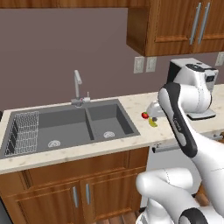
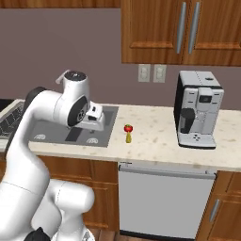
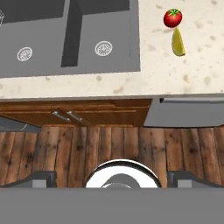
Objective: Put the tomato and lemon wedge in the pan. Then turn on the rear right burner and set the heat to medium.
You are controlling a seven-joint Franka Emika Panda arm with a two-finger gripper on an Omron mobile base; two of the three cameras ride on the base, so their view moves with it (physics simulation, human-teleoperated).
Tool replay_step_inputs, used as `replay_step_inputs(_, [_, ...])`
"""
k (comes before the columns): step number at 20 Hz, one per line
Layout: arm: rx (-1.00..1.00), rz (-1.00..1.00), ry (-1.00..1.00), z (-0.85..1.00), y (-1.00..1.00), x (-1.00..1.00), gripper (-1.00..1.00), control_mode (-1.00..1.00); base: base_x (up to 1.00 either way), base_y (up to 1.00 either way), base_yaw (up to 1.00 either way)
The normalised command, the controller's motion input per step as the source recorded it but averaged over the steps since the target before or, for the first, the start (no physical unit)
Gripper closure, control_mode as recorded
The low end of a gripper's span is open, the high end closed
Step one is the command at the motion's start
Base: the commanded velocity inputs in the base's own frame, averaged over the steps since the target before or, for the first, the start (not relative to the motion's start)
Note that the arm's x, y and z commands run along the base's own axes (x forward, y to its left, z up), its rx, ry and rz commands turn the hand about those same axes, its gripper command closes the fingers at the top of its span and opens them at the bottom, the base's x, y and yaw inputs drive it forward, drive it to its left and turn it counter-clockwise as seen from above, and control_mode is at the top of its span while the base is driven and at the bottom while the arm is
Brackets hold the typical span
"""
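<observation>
Gripper point(image 3: 112, 177) jaws wide apart, holding nothing, up above the sink point(image 3: 109, 61) edge. Tomato point(image 3: 173, 18) and lemon wedge point(image 3: 177, 43) sit just beside each other on the tabletop point(image 3: 192, 74), right of the sink.

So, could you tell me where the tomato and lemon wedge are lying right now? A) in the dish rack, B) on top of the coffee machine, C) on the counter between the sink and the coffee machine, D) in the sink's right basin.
C: the tomato and lemon wedge lie side by side on the speckled counter, right of the sink and left of the coffee machine.
</observation>
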Motion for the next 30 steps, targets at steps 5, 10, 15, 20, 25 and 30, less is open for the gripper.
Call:
replay_step_inputs(5, [-0.06,0.04,0.25,0.0,0.0,0.18,-1.0,-1.0,0.0,0.0,0.0])
replay_step_inputs(10, [-0.05,0.0,0.24,-0.03,-0.02,0.06,-1.0,-1.0,0.0,0.0,0.0])
replay_step_inputs(15, [-0.01,-0.01,0.11,-0.26,-0.14,0.27,-1.0,-1.0,0.0,0.0,0.0])
replay_step_inputs(20, [0.0,0.0,-0.02,-0.37,-0.11,0.22,-1.0,-1.0,0.0,0.0,0.0])
replay_step_inputs(25, [0.0,0.0,-0.11,-0.2,-0.03,0.25,-1.0,-1.0,0.0,0.0,0.0])
replay_step_inputs(30, [-0.04,-0.01,-0.05,0.0,0.0,0.11,-1.0,-1.0,0.0,0.0,0.0])
